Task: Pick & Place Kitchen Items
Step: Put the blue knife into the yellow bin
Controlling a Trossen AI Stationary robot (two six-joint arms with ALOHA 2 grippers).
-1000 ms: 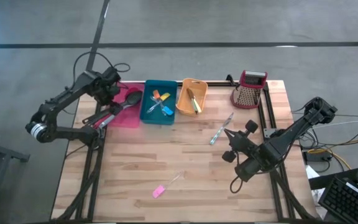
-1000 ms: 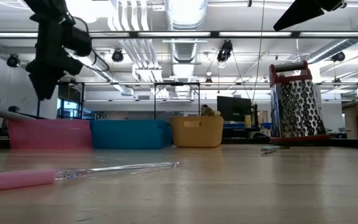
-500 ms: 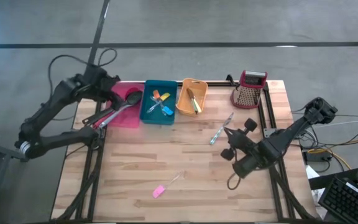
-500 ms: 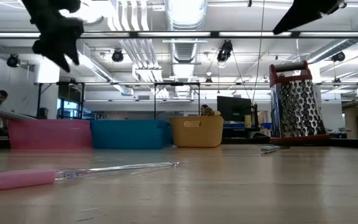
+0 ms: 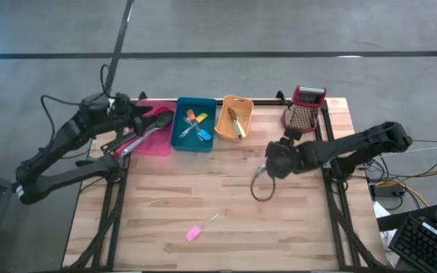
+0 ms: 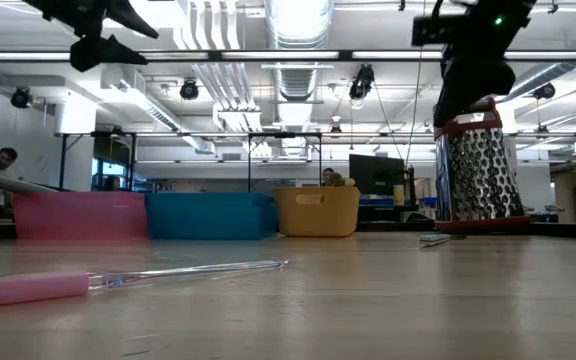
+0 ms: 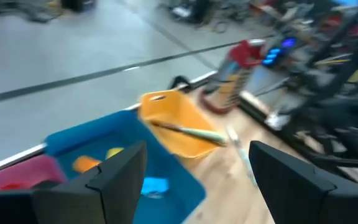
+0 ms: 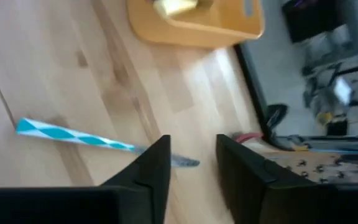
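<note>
Two loose utensils are left out on the table (image 5: 165, 205). The teal-handled tool (image 8: 73, 137) is the one that counts right now. In the right wrist view it's seen lying flat on the wood, just past the right gripper (image 8: 191, 158), whose fingers are parted a bit with nothing between them. The tool's long axis runs across the gap between the fingers, not along it: the patterned teal handle trails off toward the left edge of that frame and the thin metal end sits right in front of the fingertips. So a straight drop would probably straddle the metal end, not the handle.

In the high view the right gripper (image 5: 278, 161) is found right of centre, and the tool itself is hidden under it there. The left gripper (image 5: 136, 115) is way off at upper left by the pink bin (image 5: 152, 142), fingers spread wide and empty, so the right arm is clearly the nearer one.

The pink-handled tool (image 5: 202, 226) is seen at lower centre, well apart from both arms. The blue bin (image 5: 182, 130) and orange bin (image 5: 223, 127) at top centre already have utensils in them.
</note>
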